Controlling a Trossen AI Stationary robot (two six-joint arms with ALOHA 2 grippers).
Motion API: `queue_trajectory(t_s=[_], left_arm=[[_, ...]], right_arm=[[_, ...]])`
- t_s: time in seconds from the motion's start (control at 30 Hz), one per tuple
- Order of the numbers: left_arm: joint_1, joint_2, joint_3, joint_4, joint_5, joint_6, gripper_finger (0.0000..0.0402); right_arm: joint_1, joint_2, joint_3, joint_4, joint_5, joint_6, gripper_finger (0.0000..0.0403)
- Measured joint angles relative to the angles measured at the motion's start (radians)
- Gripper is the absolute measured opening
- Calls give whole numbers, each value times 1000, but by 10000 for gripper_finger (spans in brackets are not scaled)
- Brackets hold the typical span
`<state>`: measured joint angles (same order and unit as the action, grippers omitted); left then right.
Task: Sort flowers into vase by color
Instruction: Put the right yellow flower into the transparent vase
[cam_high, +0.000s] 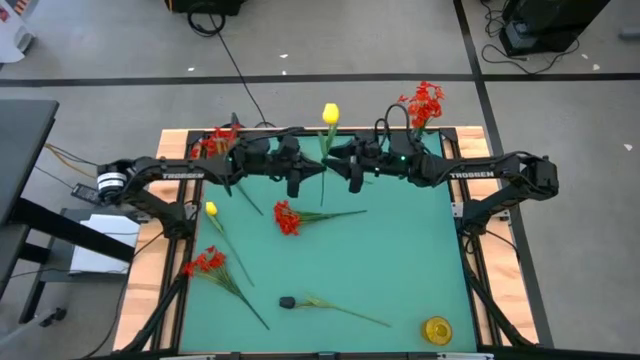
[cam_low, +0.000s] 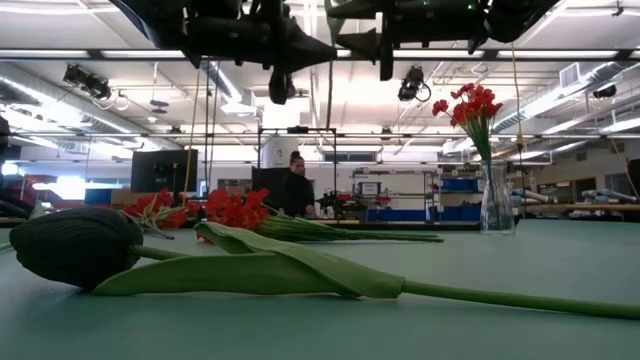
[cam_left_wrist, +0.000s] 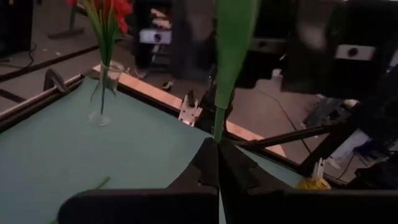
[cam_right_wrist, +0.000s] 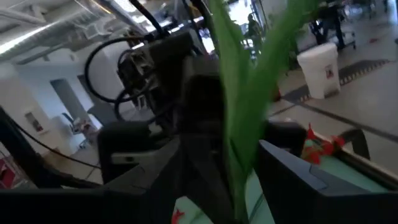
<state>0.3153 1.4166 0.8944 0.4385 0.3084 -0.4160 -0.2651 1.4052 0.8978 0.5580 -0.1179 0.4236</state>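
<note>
A yellow flower (cam_high: 330, 113) on a long green stem is held up over the table's far middle, between both grippers. My left gripper (cam_high: 320, 172) (cam_left_wrist: 218, 142) is shut on its stem. My right gripper (cam_high: 333, 153) (cam_right_wrist: 245, 149) comes from the right and is closing on the stem higher up, at the leaves. A clear glass vase (cam_left_wrist: 101, 93) (cam_low: 496, 200) with red flowers stands at the far right corner. Two red flowers (cam_high: 287, 218) (cam_high: 205, 262), a small yellow one (cam_high: 211, 209) and a dark-headed one (cam_high: 287, 301) (cam_low: 75, 245) lie flat on the green mat. My left gripper pinches the flower's stem near its middle between its two fingertips. The leaf and stem rise away from the fingers, and the flower is lifted clear of the table. My right gripper has the stem and leaves (cam_right_wrist: 241, 134) between its two fingers (cam_right_wrist: 292, 168). The fingers lie across the stem, and the leaves run on past them.
More red blooms (cam_high: 215, 140) show behind my left arm at the far left. A small yellow cup (cam_high: 437, 329) stands at the near right corner. The wooden rim (cam_high: 455, 150) frames the mat. A person (cam_low: 297, 185) stands far behind the table.
</note>
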Motion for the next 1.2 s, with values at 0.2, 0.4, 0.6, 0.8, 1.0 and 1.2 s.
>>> queue_trajectory(t_s=[0.2,0.4,0.6,0.8,1.0,1.2], left_arm=[[-1,5,0,-18,-1,-2,0],[-1,4,1,-64,-53,17,25],[-3,3,0,-90,-125,37,126],[2,-13,0,-97,-133,-6,186],[1,-33,0,-137,-133,-8,183],[2,-40,0,-147,-133,-2,178]], right_arm=[[-7,0,0,-60,11,36,88],[-26,0,0,-75,0,24,18],[-31,-69,0,-213,247,-58,8],[-28,-216,0,-482,732,-151,7],[-33,-373,0,-665,1112,-263,5],[-58,-497,-14,-850,1272,-144,5]])
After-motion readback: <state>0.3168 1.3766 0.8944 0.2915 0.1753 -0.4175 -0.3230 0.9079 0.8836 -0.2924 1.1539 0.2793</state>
